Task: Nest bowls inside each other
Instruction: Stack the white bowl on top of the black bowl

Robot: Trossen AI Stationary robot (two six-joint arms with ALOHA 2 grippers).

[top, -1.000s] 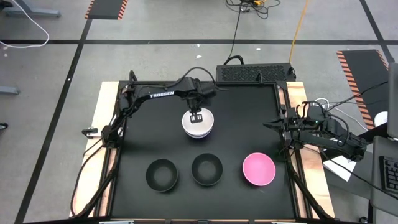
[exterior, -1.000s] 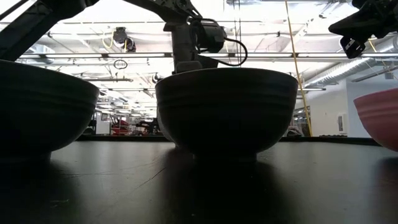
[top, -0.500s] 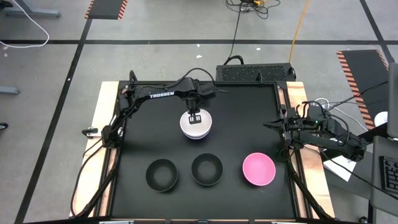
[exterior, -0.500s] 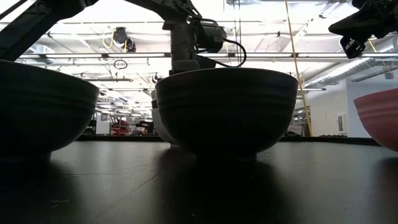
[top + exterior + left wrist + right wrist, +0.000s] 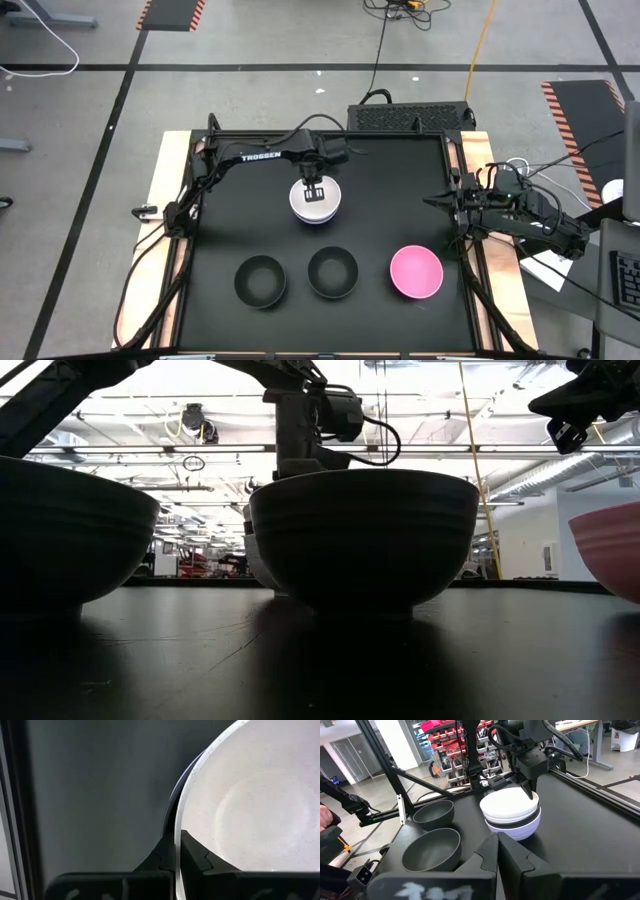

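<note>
The left gripper (image 5: 315, 190) is clamped on the rim of the white bowl (image 5: 318, 199), one finger (image 5: 200, 857) inside the wall and the other outside it, at the edge of the bowl toward the back of the table. That white bowl sits on top of a stack: in the right wrist view it rests in a black bowl (image 5: 512, 824), whose dark band shows just under it, and that one rests in the lavender bowl (image 5: 520, 832) at the bottom. The stack stands on the black table (image 5: 400, 200) in its back half, a little left of centre. Near the front edge three single bowls stand apart in a row: a black bowl at the left (image 5: 260, 280), a second black bowl in the middle (image 5: 332, 272), and the pink bowl (image 5: 415, 272) at the right, all upright and empty. The right gripper (image 5: 432, 202) waits with its fingers pressed together at the right edge of the table, raised above the surface and well apart from every bowl.
</note>
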